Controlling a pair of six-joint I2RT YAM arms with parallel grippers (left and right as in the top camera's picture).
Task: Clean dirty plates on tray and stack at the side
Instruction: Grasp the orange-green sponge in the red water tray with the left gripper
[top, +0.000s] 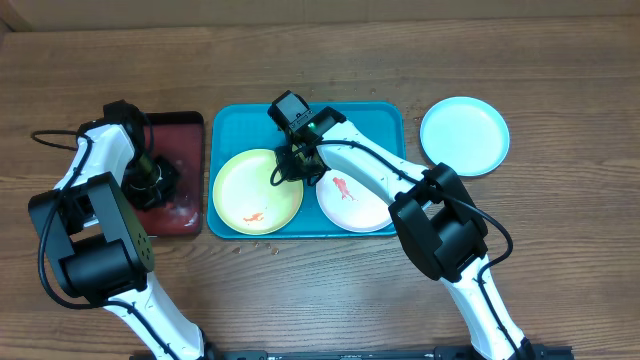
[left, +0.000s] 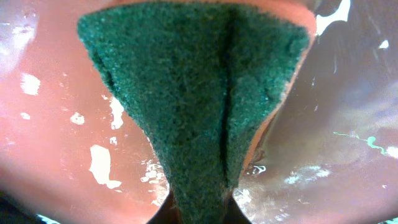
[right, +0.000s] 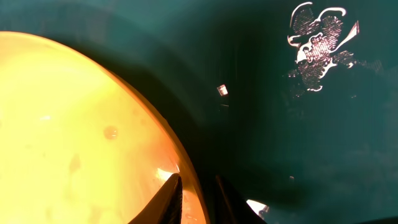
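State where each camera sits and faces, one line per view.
Overhead: above the table, looking down on both arms and the teal tray.
Left wrist: looks down its jaws at a green scouring pad and dark red tray.
Right wrist: looks along its jaws at the yellow-green plate rim.
Shared: overhead and right wrist both show that plate.

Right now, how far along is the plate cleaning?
Done: the light blue plate looks smear-free, outside the teal tray. In hand: the right gripper straddles the rim of the yellow-green plate; the left gripper holds a green sponge. Left: that plate and the white plate show orange smears.
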